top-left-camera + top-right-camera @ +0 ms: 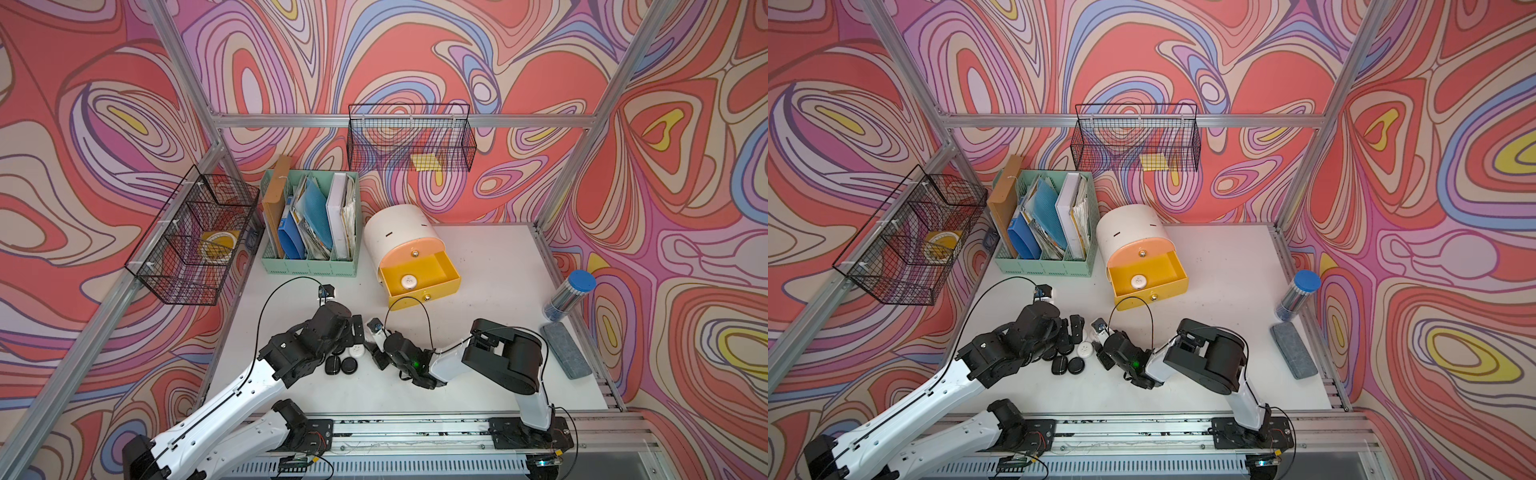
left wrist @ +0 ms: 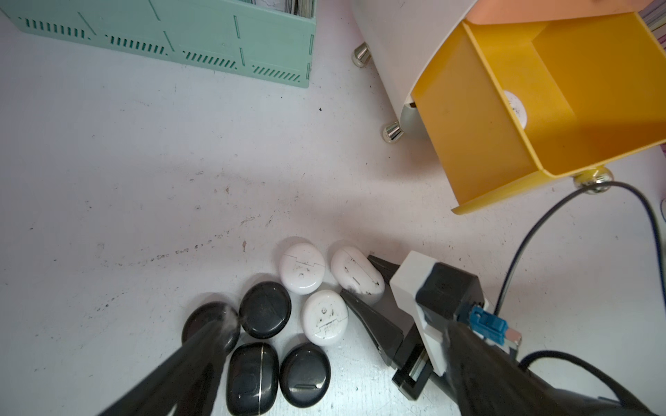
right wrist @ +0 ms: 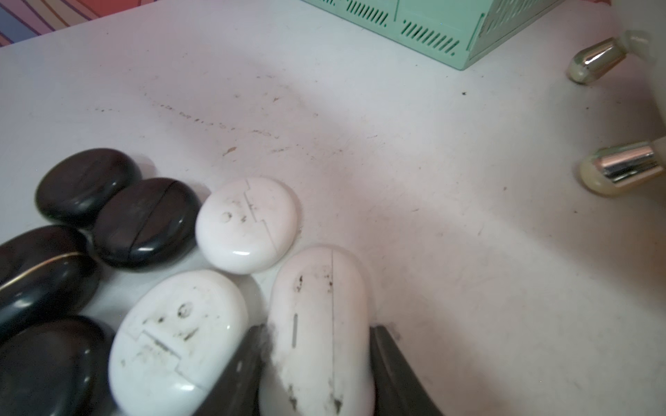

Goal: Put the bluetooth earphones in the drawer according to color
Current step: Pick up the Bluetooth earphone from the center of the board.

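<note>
**Right fingers clasp a white case at the pile's edge**

The bluetooth earphones (image 2: 302, 267) are smooth, glossy, pebble-shaped cases huddled low in the centre of both top views. Three are white and scuffed with dark marks. The four black cases (image 2: 265, 309) include one ringed by a thin gold line. They lie touching or just beside each other on the matte, speckled white desk (image 1: 484, 307).

The right gripper (image 3: 319, 333) has its fingers pressed to both long sides of the oblong white case (image 3: 317, 288), which lies on the desk at the pile's edge. The left gripper (image 2: 335, 322) hangs over the pile with its fingers spread wide.

Above the pile in the frame stands the drawer (image 1: 401, 232), a white barrel-topped chest on shiny metal feet (image 2: 392, 131). Its peach drawer (image 1: 405, 257) is shut. The yellow drawer (image 1: 446, 274) is pulled out and holds one round white case (image 1: 409, 282). To the chest's left, a mint-green file holder (image 1: 309, 266) is packed with folders and papers.
</note>
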You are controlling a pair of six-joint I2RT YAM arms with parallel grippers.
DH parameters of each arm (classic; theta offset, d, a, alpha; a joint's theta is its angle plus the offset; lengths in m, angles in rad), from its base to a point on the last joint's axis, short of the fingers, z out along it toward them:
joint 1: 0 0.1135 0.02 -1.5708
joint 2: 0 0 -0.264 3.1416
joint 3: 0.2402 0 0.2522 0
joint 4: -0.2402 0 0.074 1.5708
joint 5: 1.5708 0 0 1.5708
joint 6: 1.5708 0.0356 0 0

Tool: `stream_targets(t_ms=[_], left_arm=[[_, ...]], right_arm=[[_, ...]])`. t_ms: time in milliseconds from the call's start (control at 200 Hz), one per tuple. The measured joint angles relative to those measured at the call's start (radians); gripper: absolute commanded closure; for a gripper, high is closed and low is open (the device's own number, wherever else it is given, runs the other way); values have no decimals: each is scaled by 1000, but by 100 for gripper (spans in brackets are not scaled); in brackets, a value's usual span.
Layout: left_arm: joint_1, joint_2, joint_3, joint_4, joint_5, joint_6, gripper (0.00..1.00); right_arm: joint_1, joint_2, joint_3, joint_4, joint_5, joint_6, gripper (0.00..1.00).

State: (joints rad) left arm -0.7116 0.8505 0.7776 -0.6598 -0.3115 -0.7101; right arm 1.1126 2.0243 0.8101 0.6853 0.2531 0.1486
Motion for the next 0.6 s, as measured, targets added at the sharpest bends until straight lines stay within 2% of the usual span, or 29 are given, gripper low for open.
stream_targets(t_ms=[386,601], left_arm=[[0,-117,-18,-51,-72,-24,1],[3,-145,-36,-61,-92,-29,1]], right_arm=[[21,-241,-5,-204,-53,12,65],[21,-375,80,-320,-52,12,66]])
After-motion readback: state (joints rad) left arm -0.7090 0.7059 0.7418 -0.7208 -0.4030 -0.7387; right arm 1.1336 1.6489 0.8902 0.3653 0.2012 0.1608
